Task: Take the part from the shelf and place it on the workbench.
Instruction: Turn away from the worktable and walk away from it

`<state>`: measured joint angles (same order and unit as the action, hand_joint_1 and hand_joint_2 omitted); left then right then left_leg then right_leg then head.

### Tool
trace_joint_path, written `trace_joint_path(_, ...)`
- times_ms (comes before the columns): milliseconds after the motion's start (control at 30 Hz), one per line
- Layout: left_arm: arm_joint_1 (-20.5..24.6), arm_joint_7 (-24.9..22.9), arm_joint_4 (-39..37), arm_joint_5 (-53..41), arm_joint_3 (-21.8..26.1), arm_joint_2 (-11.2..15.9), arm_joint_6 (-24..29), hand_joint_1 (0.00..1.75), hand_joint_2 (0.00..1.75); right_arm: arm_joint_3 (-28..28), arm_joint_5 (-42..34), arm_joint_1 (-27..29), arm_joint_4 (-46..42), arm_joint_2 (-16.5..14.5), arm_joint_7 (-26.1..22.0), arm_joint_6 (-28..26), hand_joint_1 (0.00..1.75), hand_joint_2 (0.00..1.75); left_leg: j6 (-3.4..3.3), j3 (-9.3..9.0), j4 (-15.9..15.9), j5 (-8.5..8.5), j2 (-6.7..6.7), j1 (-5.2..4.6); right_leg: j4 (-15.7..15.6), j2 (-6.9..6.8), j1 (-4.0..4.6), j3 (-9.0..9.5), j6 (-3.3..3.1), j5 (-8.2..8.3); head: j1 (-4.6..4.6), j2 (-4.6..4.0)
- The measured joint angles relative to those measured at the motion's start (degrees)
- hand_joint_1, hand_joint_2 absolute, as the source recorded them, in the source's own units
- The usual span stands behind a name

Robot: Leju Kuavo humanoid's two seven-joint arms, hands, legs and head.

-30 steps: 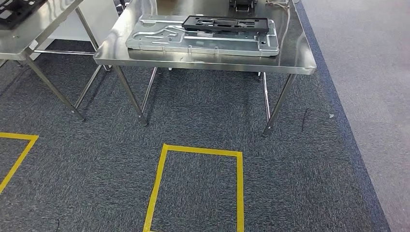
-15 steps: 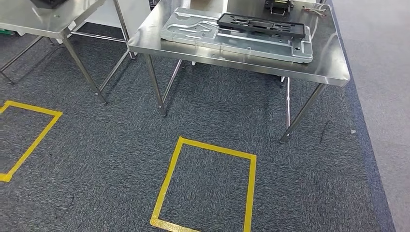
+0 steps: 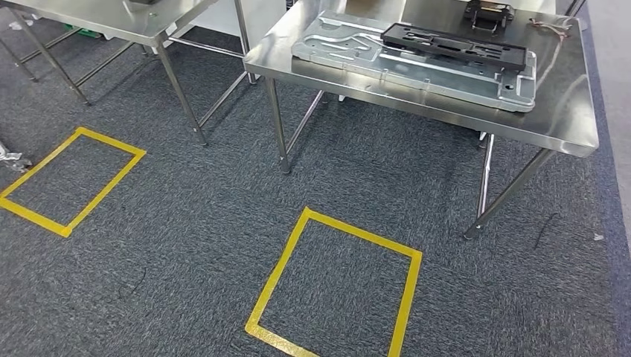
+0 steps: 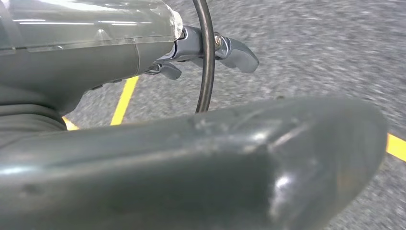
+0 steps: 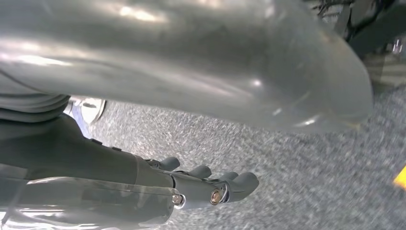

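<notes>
The whole scene has slid right as the camera turns, the workbench [image 3: 565, 111] cut off above, and both hands [image 4: 210, 52] [image 5: 210, 189] hang empty, fingers apart.

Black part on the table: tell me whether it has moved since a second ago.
No. The black part lies on the same spot of the silver plate; the whole picture shifted because the camera turned.

Frame part [image 3: 450, 46] laid on plate [image 3: 417, 63], plate set on workbench [image 3: 565, 111], second table [image 3: 160, 22] placed to its left, two taped floor squares [image 3: 335, 290] marked before them.
</notes>
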<state>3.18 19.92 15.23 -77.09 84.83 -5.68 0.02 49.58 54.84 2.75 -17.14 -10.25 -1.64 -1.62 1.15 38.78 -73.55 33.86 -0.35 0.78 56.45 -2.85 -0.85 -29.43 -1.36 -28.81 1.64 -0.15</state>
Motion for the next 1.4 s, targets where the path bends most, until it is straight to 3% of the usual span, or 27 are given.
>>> trace_joint_path(67,-0.14,-0.37,0.00,-0.30,-0.08,0.20,0.04,0.00,0.00,0.21,0.43,-0.22,0.36,0.01,0.13,0.65,0.00,0.00,-0.13,-3.85,6.94,-3.66,1.13,0.03,0.19,-1.26,0.04,0.18,0.23,-0.24,0.00,0.00)
trace_joint_path(133,0.01,-0.64,-0.01,-0.84,-0.38,0.47,0.24,0.00,0.00,0.49,0.81,-0.37,0.68,0.01,0.32,1.21,0.00,0.00,-0.64,-7.48,14.03,-5.86,2.98,-0.33,0.46,-2.40,0.31,0.37,0.75,-0.58,-0.01,0.00)
trace_joint_path(167,0.05,-0.75,-0.01,-1.19,-0.59,0.61,0.41,0.00,0.00,0.63,0.97,-0.44,0.83,0.02,0.39,1.49,0.00,0.00,-0.96,-8.13,15.59,-6.07,3.48,-0.51,0.55,-2.87,0.44,0.46,1.07,-0.70,-0.01,0.00)
trace_joint_path(233,-0.16,-0.96,-0.02,-2.10,-1.06,0.79,0.93,0.00,0.00,0.85,1.32,-0.70,1.01,0.02,0.42,2.11,0.00,0.00,-1.65,-7.92,15.98,-6.07,2.74,-0.67,0.50,-3.77,0.55,0.67,1.71,-0.77,-0.02,0.00)
trace_joint_path(267,-0.34,-1.07,-0.03,-2.59,-1.37,0.85,1.19,0.00,0.00,0.94,1.47,-0.85,1.06,0.05,0.42,2.40,0.00,0.00,-1.99,-7.95,16.14,-6.25,2.27,-0.56,0.66,-3.47,0.45,0.75,2.07,-0.97,-0.02,0.00)
trace_joint_path(333,-0.50,-1.39,-0.11,-3.31,-2.10,0.94,1.61,0.00,0.00,1.15,1.70,-0.97,1.20,0.15,0.35,3.02,0.00,0.00,-2.77,-7.98,16.51,-6.77,1.29,-0.30,3.20,-1.03,0.25,-0.26,2.62,-3.00,-0.03,0.00)
trace_joint_path(400,-0.38,-1.71,-0.21,-3.71,-2.74,1.00,1.93,0.00,0.00,1.36,1.86,-0.86,1.45,0.29,0.21,3.51,0.00,0.00,-3.29,-7.71,16.55,-7.10,0.24,-0.28,9.99,1.80,0.11,-3.52,2.82,-6.91,-0.03,0.00)
trace_joint_path(433,-0.33,-1.85,-0.25,-3.81,-3.00,1.05,2.05,0.00,0.00,1.44,1.97,-0.83,1.58,0.35,0.12,3.68,0.00,0.00,-3.42,-7.55,16.51,-7.19,-0.37,-0.33,13.70,2.31,0.09,-5.37,2.84,-8.44,-0.03,0.00)
trace_joint_path(467,-0.35,-2.00,-0.28,-3.87,-3.22,1.12,2.13,0.00,0.00,1.53,2.11,-0.80,1.72,0.40,0.04,3.79,0.00,0.00,-3.47,-7.46,16.47,-7.23,-1.06,-0.38,16.11,2.51,0.09,-6.63,2.84,-8.91,-0.03,0.00)
trace_joint_path(500,-0.42,-2.14,-0.31,-3.88,-3.40,1.20,2.16,0.00,0.00,1.63,2.26,-0.78,1.83,0.44,-0.06,3.91,0.00,0.00,-3.49,-7.43,16.39,-7.25,-1.80,-0.41,16.48,2.60,0.09,-6.96,2.80,-8.16,-0.03,0.00)
trace_joint_path(533,-0.48,-2.28,-0.35,-3.89,-3.54,1.27,2.18,0.00,0.00,1.72,2.41,-0.76,1.91,0.51,-0.13,4.04,0.00,0.00,-3.46,-7.46,16.29,-7.24,-2.56,-0.42,14.47,2.78,0.09,-6.17,2.69,-6.29,-0.03,0.00)
trace_joint_path(600,-0.52,-2.53,-0.48,-3.90,-3.66,1.34,2.25,0.00,0.00,1.86,2.65,-0.70,2.01,0.72,-0.24,4.41,0.00,0.00,-3.22,-7.41,15.97,-7.16,-4.06,-0.47,6.88,4.79,0.07,-2.91,2.22,-2.03,-0.03,0.00)
trace_joint_path(633,-0.45,-2.64,-0.56,-3.90,-3.68,1.38,2.28,0.00,0.00,1.94,2.74,-0.67,2.05,0.84,-0.30,4.57,0.00,0.00,-2.96,-7.26,15.77,-7.11,-4.73,-0.50,3.81,5.96,0.05,-1.66,2.02,-0.84,-0.03,0.00)
trace_joint_path(700,-0.41,-2.75,-0.67,-3.91,-3.71,1.47,2.31,0.00,0.00,2.08,2.91,-0.70,2.13,0.99,-0.39,4.74,0.00,0.00,-2.23,-6.80,15.57,-7.17,-5.81,-0.41,1.49,7.12,0.17,-0.80,1.69,-0.50,-0.03,0.00)
trace_joint_path(767,-0.61,-2.78,-0.74,-3.91,-3.72,1.58,2.32,0.00,0.00,2.13,3.10,-0.87,2.17,1.01,-0.51,4.81,0.00,0.00,-1.48,-6.47,15.60,-7.31,-6.64,-0.23,1.05,5.77,0.14,-0.62,1.18,-0.21,-0.03,0.00)
trace_joint_path(833,-0.73,-2.80,-0.89,-3.90,-3.72,1.63,2.37,0.00,0.00,2.14,3.32,-0.85,2.19,1.07,-0.61,4.95,0.00,0.00,-0.90,-5.54,13.68,-5.96,-4.84,-0.28,0.36,4.33,-0.10,-0.29,0.41,0.14,-0.02,0.00)
trace_joint_path(900,-0.56,-2.81,-1.01,-3.87,-3.72,1.72,2.44,0.00,0.00,2.17,3.50,-0.63,2.23,1.14,-0.65,5.15,0.00,0.00,-0.40,-2.75,7.65,-2.39,-1.74,-0.19,0.08,2.72,-0.07,-0.19,-0.12,0.20,0.00,0.00)
trace_joint_path(967,-0.40,-2.82,-1.08,-3.85,-3.72,1.81,2.47,0.00,0.00,2.21,3.63,-0.48,2.34,1.21,-0.66,5.33,0.00,0.00,0.14,0.16,1.27,0.30,-0.51,0.12,0.21,0.98,0.06,-0.27,-0.24,0.05,0.01,0.00)
trace_joint_path(1033,-0.51,-2.83,-1.13,-3.85,-3.72,1.83,2.47,0.00,0.00,2.22,3.75,-0.50,2.43,1.26,-0.69,5.45,0.00,0.00,0.51,0.44,0.18,-0.11,-0.07,0.41,0.39,-0.33,0.07,-0.30,-0.10,-0.13,0.00,0.00)
trace_joint_path(1133,-0.61,-2.83,-1.14,-3.85,-3.72,1.84,2.47,0.00,0.00,2.22,3.80,-0.53,2.45,1.27,-0.72,5.47,0.00,0.00,0.61,-0.36,1.59,-1.15,0.12,0.52,0.49,-0.83,0.06,-0.28,0.01,-0.22,-0.01,0.00)
trace_joint_path(1167,-0.63,-2.83,-1.14,-3.85,-3.72,1.86,2.47,0.00,0.00,2.22,3.80,-0.55,2.46,1.27,-0.73,5.47,0.00,0.00,0.61,-1.35,3.39,-2.02,0.31,0.55,0.54,-1.09,0.04,-0.25,0.09,-0.29,-0.01,0.00)
trace_joint_path(1200,-0.60,-2.83,-1.15,-3.85,-3.72,1.91,2.47,0.00,0.00,2.22,3.81,-0.57,2.46,1.28,-0.74,5.48,0.00,0.00,0.45,-3.25,6.85,-3.17,1.48,0.49,0.66,-1.66,0.12,-0.12,0.34,-0.48,-0.01,0.00)
trace_joint_path(1267,-0.64,-2.84,-1.19,-3.84,-3.72,2.04,2.47,0.00,0.00,2.22,3.89,-0.83,2.50,1.31,-0.79,5.49,0.00,0.00,-0.39,-6.61,13.59,-5.57,2.83,0.18,0.77,-3.44,0.28,0.40,1.44,-0.84,-0.01,0.00)
trace_joint_path(1300,-0.66,-2.84,-1.20,-3.83,-3.72,2.10,2.47,0.00,0.00,2.22,3.92,-0.99,2.51,1.32,-0.83,5.49,0.00,0.00,-1.04,-7.53,15.48,-6.13,3.08,0.13,0.79,-3.99,0.30,0.68,2.09,-1.05,-0.01,0.00)
trace_joint_path(1333,-0.74,-2.84,-1.20,-3.83,-3.72,2.13,2.48,0.00,0.00,2.22,3.97,-1.13,2.52,1.35,-0.86,5.49,0.00,0.00,-1.57,-7.52,15.77,-6.46,2.26,0.15,1.01,-3.41,0.18,0.78,2.63,-1.41,-0.01,0.00)
trace_joint_path(1400,-0.68,-2.85,-1.20,-3.83,-3.72,2.16,2.48,0.00,0.00,2.22,4.10,-1.12,2.52,1.42,-1.02,5.50,0.00,0.00,-2.40,-7.65,16.33,-7.06,1.17,0.35,4.34,-0.28,-0.07,-0.65,3.08,-3.92,-0.02,0.00)
